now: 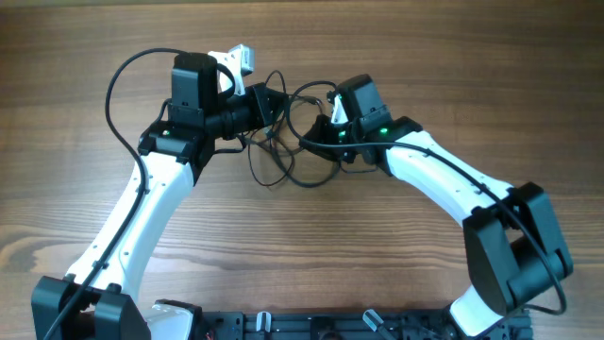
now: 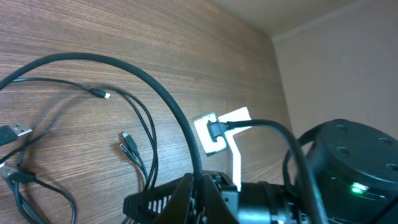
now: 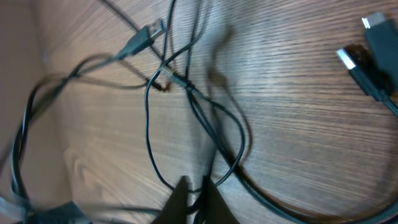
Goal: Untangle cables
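A tangle of black cables (image 1: 283, 142) lies between my two grippers at the table's far middle. My left gripper (image 1: 267, 102) is shut, and a thick black cable (image 2: 155, 93) arcs up by its jaws (image 2: 200, 186). My right gripper (image 1: 326, 142) is shut on a thin black cable (image 3: 149, 130), with its fingertips (image 3: 198, 190) pinched together. Loose plug ends (image 2: 127, 143) lie on the wood. A USB plug (image 3: 146, 34) and a thicker plug (image 3: 367, 56) show in the right wrist view.
A white part (image 1: 236, 59) with a cable plugged into it sits on my right gripper; it shows in the left wrist view (image 2: 214, 127). A long cable loop (image 1: 118, 85) runs round the left arm. The table is brown wood.
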